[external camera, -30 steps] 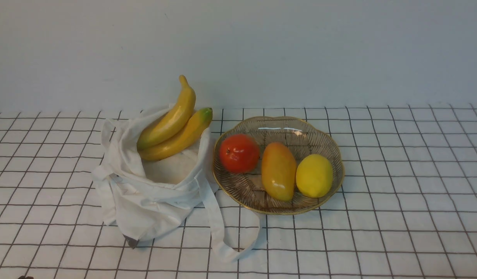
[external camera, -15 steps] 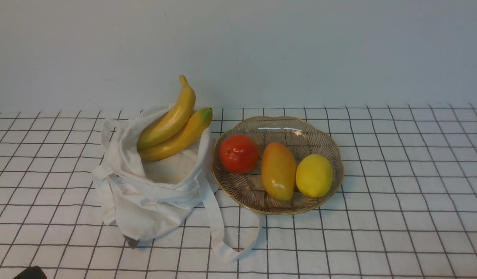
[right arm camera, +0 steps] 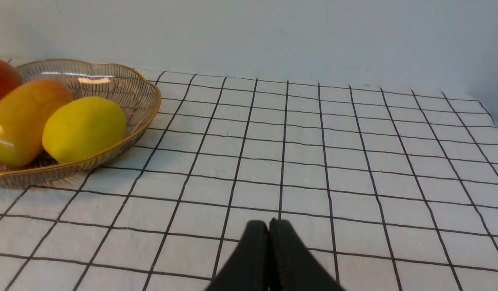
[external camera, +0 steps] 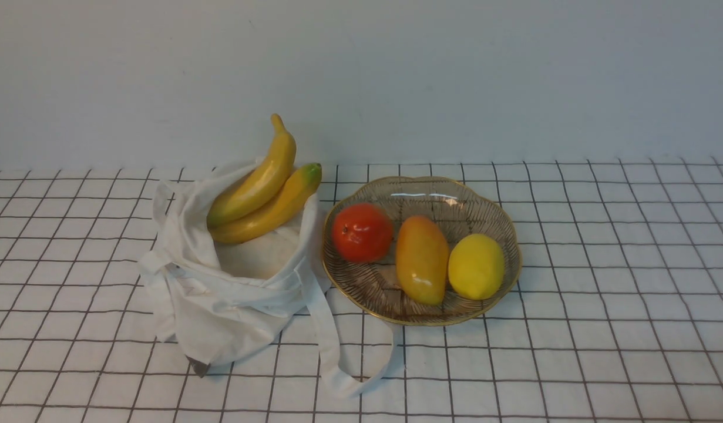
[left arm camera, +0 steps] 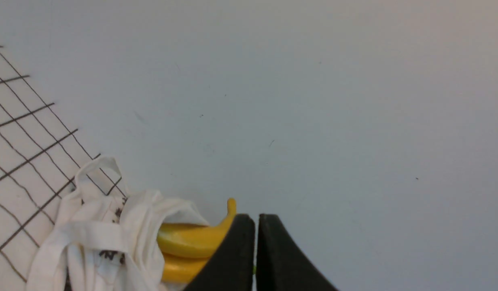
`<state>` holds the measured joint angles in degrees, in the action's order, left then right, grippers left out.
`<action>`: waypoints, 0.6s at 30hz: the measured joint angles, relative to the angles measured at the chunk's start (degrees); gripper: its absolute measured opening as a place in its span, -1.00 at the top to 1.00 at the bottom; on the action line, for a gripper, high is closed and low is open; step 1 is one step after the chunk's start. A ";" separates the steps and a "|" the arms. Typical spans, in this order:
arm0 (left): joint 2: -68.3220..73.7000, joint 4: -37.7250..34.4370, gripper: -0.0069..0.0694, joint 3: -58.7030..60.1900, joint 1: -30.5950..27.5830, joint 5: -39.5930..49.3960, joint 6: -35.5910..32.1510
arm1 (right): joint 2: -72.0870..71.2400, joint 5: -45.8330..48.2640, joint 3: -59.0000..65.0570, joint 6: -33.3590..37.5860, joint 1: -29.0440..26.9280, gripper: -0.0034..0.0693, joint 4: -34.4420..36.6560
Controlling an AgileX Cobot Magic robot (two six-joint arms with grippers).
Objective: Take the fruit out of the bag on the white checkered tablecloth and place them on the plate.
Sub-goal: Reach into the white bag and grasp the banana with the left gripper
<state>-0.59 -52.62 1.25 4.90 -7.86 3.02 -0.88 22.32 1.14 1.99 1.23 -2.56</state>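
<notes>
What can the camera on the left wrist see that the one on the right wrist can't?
Only the left wrist view: the bag with two bananas in it, partly behind the shut left gripper. Only the right wrist view: the plate holding a lemon, a mango and the edge of a red fruit, beyond the shut right gripper. Both: the tablecloth and the plain wall.

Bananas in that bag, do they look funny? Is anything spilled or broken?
A little funny, yes. The two bananas poke halfway out of the tote bag, propped on its far edge instead of tucked inside. The bag is slumped, and one strap trails across the checkered tablecloth near the plate. Nothing looks spilled or broken.
</notes>
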 joint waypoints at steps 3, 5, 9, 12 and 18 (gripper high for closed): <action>0.00 2.48 0.84 -1.35 0.00 0.27 -2.63 | 0.00 0.00 0.00 0.00 0.00 0.94 0.00; 0.00 3.64 0.84 -2.75 0.00 1.64 -4.43 | 0.00 0.00 0.00 0.00 0.00 0.94 0.00; 2.25 5.03 0.84 -9.80 -0.01 8.64 -13.47 | 0.00 0.00 0.00 0.00 0.00 0.94 0.00; 9.87 6.47 0.84 -16.93 -0.06 17.00 -21.20 | 0.00 0.00 0.00 0.00 0.00 0.94 0.00; 36.91 14.21 0.84 -35.28 -0.06 43.41 -26.59 | 0.00 0.00 0.00 0.00 0.00 0.94 0.00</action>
<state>36.32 -38.41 -34.03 4.84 35.56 -23.56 -0.88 22.32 1.14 1.99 1.23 -2.56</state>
